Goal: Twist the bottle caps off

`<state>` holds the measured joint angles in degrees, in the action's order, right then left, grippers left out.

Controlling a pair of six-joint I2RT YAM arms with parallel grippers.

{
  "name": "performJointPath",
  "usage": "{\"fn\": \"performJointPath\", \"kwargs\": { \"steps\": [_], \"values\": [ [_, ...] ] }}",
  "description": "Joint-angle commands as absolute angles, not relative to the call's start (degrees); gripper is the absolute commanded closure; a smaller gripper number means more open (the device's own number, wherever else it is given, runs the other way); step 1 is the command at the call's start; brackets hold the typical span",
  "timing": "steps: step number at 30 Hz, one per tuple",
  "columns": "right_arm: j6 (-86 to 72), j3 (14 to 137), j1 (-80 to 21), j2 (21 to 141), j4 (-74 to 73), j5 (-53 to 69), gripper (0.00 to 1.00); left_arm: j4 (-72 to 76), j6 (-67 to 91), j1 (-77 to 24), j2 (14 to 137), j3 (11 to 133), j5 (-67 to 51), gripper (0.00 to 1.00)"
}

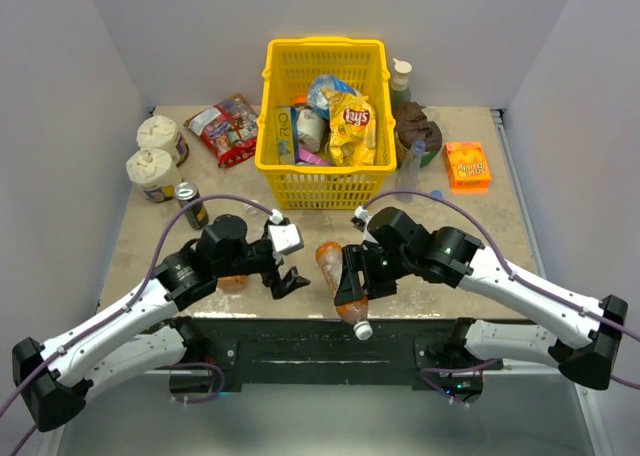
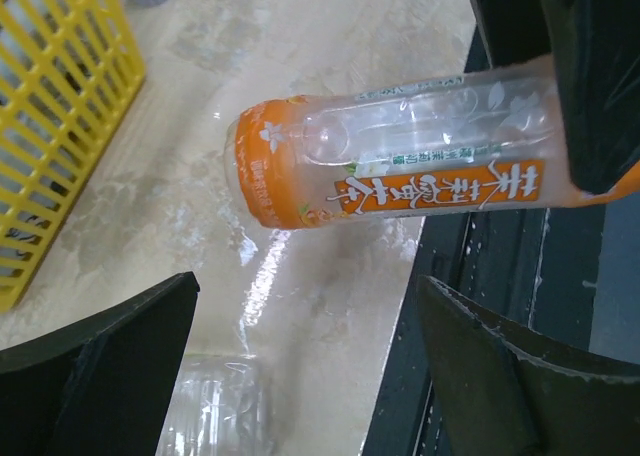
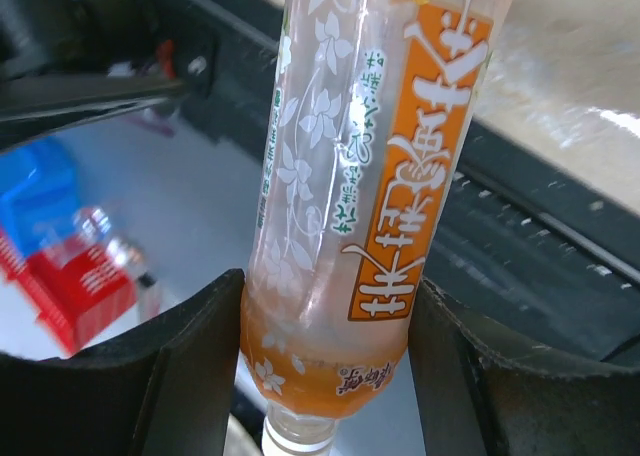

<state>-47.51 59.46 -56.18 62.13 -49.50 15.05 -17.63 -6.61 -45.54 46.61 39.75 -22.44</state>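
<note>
Bottle cap (image 1: 362, 330): white, one in plain sight, on the neck of the tall bottle (image 1: 343, 286) with the orange label. The neck points at the near table edge and hangs just past it.

The right gripper (image 3: 325, 356) is clamped on this bottle near its shoulder, with both fingers (image 3: 190, 376) pressed against the wall. The left gripper (image 2: 308, 336) stands just beside the bottle's base with its jaws spread wide and nothing between them.

Handling, as a judgement:
- **Weight:** the bottle is nearly empty, with a little orange drink pooled at the neck, so it is probably light.
- **Wall:** it is thin and clear and likely dents under a hard squeeze.
- **Label:** the film looks slick, so the body may turn in the grip.
- **Hold:** the firmer shoulder suits holding, and the cap wants a pinch across its width by the free gripper.

Count of bottles:
- one tall labelled bottle, held;
- one clear bottle (image 2: 215, 406) on the table under the left gripper;
- one clear bottle (image 1: 406, 174) right of the yellow basket (image 1: 322, 48);
- one small orange shape (image 1: 232, 282) under the left arm, possibly a fourth, though the view is too poor to say.

A small blue disc (image 1: 436, 194) may be a loose cap.

Also present are two white tubs (image 1: 152, 169) and one dark can (image 1: 190, 204).
</note>
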Motion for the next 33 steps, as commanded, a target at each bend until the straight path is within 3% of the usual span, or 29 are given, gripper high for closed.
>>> {"fn": "performJointPath", "kwargs": {
  "steps": [1,4,14,33],
  "values": [
    [-48.42,62.40,-55.55,60.12,-51.78,32.75,0.56,-20.29,-15.10,-51.13,45.70,42.36,-17.68,0.04],
    [-51.49,60.30,-55.46,58.45,-48.19,39.78,0.56,-21.97,-17.39,-55.17,44.56,43.15,-16.01,0.04],
    [-51.95,60.20,-55.46,59.59,-47.19,45.18,0.58,-22.59,-22.06,-63.63,43.94,44.47,-11.16,0.05],
    [-53.00,58.63,-55.46,62.49,-39.04,52.20,0.61,-16.79,-15.82,-68.82,51.06,44.74,-24.33,0.04]
  ]
}}
